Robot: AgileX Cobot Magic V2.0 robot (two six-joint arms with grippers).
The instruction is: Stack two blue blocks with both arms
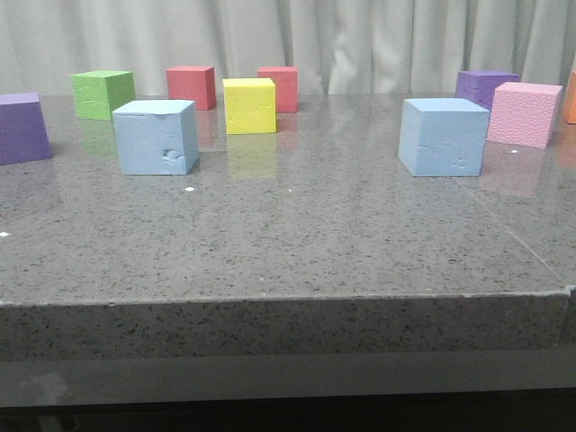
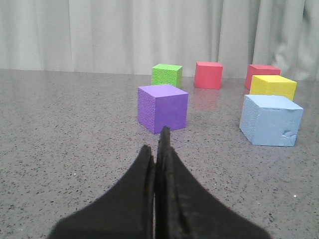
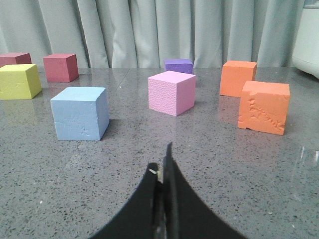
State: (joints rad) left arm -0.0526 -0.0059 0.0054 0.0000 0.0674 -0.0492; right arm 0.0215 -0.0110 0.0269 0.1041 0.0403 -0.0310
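A speckled grey table (image 1: 288, 234) before pale curtains is shown from the front; the two blue blocks, the left blue block (image 1: 157, 136) and the right blue block (image 1: 444, 136), are set well apart, unstacked, with no arm seen. In the left wrist view, the left pincer (image 2: 158, 149) is pressed closed and empty, aimed at a purple cube (image 2: 162, 107); a wrong pick could be caused. In the right wrist view, the right pincer (image 3: 165, 167) is likewise closed, empty.
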